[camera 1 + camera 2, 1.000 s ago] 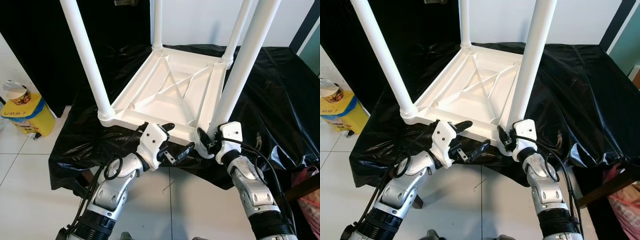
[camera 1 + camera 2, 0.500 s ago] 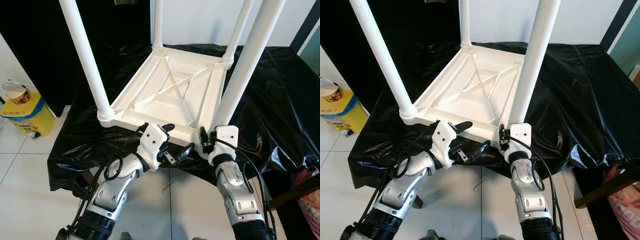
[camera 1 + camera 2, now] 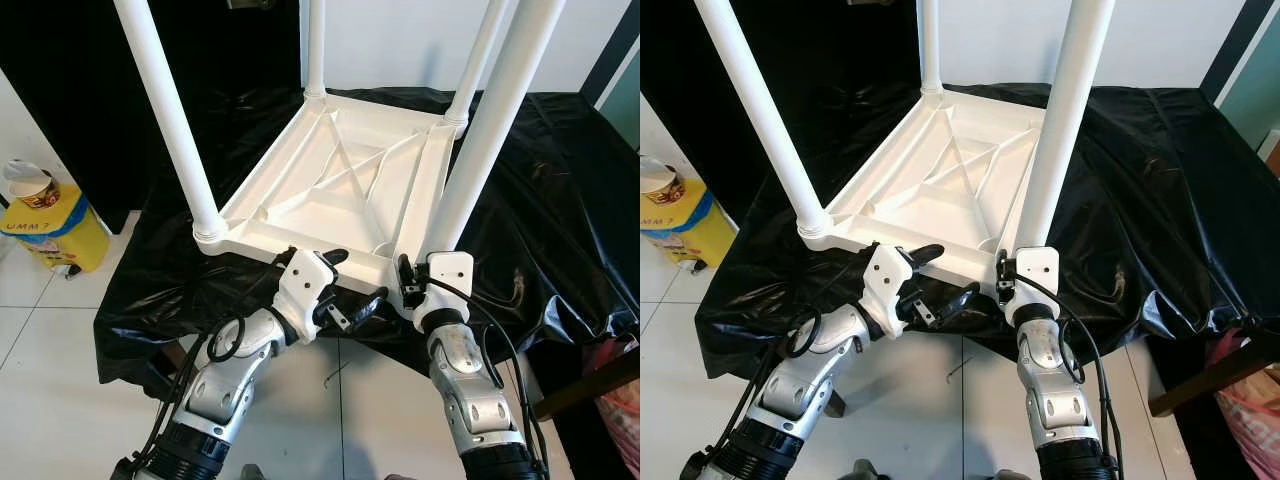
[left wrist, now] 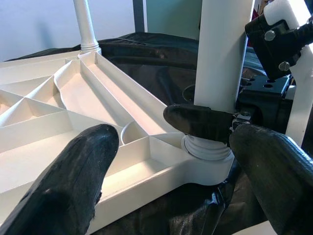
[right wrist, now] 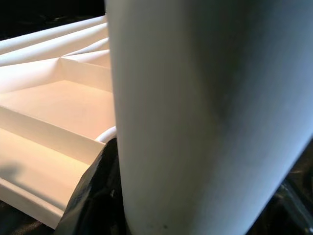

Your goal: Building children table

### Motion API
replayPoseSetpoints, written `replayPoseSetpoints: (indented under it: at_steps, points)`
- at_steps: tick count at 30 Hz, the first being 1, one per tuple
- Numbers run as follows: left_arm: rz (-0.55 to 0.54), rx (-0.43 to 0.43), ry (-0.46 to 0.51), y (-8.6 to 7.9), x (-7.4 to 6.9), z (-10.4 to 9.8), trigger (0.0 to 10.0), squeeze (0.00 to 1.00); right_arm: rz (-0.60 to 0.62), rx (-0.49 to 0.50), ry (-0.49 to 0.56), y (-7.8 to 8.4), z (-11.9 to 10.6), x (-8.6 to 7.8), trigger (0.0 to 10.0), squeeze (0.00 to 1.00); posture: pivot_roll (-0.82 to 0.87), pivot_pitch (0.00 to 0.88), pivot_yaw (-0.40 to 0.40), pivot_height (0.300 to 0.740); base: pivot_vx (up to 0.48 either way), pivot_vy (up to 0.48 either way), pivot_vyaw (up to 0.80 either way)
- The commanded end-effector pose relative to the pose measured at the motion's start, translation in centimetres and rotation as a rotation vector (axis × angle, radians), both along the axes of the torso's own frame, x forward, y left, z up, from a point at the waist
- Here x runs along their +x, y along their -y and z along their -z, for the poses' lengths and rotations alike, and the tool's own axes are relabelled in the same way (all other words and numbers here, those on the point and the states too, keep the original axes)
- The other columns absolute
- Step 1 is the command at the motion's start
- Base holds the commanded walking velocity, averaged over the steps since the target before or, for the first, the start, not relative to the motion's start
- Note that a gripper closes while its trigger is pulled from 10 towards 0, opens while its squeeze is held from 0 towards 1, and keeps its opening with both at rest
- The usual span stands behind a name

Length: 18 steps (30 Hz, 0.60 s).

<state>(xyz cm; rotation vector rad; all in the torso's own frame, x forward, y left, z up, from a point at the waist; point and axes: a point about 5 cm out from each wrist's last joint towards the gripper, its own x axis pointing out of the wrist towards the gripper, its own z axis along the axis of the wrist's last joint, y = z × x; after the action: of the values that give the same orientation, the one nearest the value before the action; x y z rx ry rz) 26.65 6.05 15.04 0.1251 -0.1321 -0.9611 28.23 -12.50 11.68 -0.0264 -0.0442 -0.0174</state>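
Tabletop (image 3: 340,185), white plastic and flipped underside-up, lies on the black-draped surface (image 3: 540,200) in my left eye view, with four white legs standing up from its corners. I judge the build nearly finished: three legs look seated, and the near-right leg (image 3: 480,140) is the one in hand, probably being screwed home; turning the table upright is left. My right tool (image 3: 408,287) sits at the foot of that leg, clamped around it just above the socket. My left tool (image 3: 350,285) hovers at the near edge of the tabletop, fingers spread and holding nothing.

From the right eye view I see the room: pale tiled floor (image 3: 670,370), a yellow box (image 3: 680,225) with a cup on it at my left, a dark wall behind, a white wall further back.

Through the left wrist view, both spread fingers (image 4: 73,181) frame the near-right corner, and the leg's ribbed collar (image 4: 205,147) shows above the socket, so I judge it not fully down.

Up close in the right wrist view, the leg (image 5: 205,112) stands right against the camera, one black finger (image 5: 93,196) pressed to its side.
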Motion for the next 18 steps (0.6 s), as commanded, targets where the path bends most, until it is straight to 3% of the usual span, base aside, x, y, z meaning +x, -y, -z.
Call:
replayPoseSetpoints:
  at_steps: [1,2,3,8,16,17,18]
  points:
    - [0.025,0.006,0.005,0.3,-0.2,-0.1,10.0,0.00,0.010,-0.030,-0.087,0.2,1.7,-0.6,10.0,0.00,-0.01,0.033,-0.031,0.740,0.000,0.000,0.00]
    - [0.025,0.006,0.005,0.3,-0.2,-0.1,10.0,0.00,0.010,-0.030,-0.087,0.2,1.7,-0.6,10.0,0.00,-0.01,0.033,-0.031,0.740,0.000,0.000,0.00]
    - [0.024,0.005,0.005,0.3,-0.2,-0.1,10.0,0.00,0.002,-0.034,-0.081,0.3,1.6,-0.6,10.0,1.00,-0.01,0.034,-0.033,0.740,0.000,0.000,0.00]
    - [0.022,0.002,0.005,0.4,-0.2,-0.1,10.0,0.00,-0.046,-0.035,-0.048,1.0,1.0,-0.6,10.0,1.00,-0.02,0.034,-0.035,0.740,0.000,0.000,0.00]
    - [0.020,-0.001,0.007,0.4,-0.1,-0.1,10.0,0.00,-0.262,-0.065,-0.001,3.7,0.3,-1.2,10.0,1.00,-0.03,0.038,-0.030,0.740,0.000,0.000,0.00]
    - [0.021,-0.001,0.007,0.4,0.0,-0.1,10.0,0.00,-0.295,-0.073,-0.007,4.0,0.3,-1.1,10.0,0.04,-0.03,0.039,-0.026,0.740,0.000,0.000,0.00]
    - [0.021,-0.001,0.007,0.4,0.0,-0.1,10.0,0.00,-0.295,-0.073,-0.007,4.0,0.3,-1.1,10.0,0.04,-0.03,0.039,-0.026,0.740,0.000,0.000,0.00]
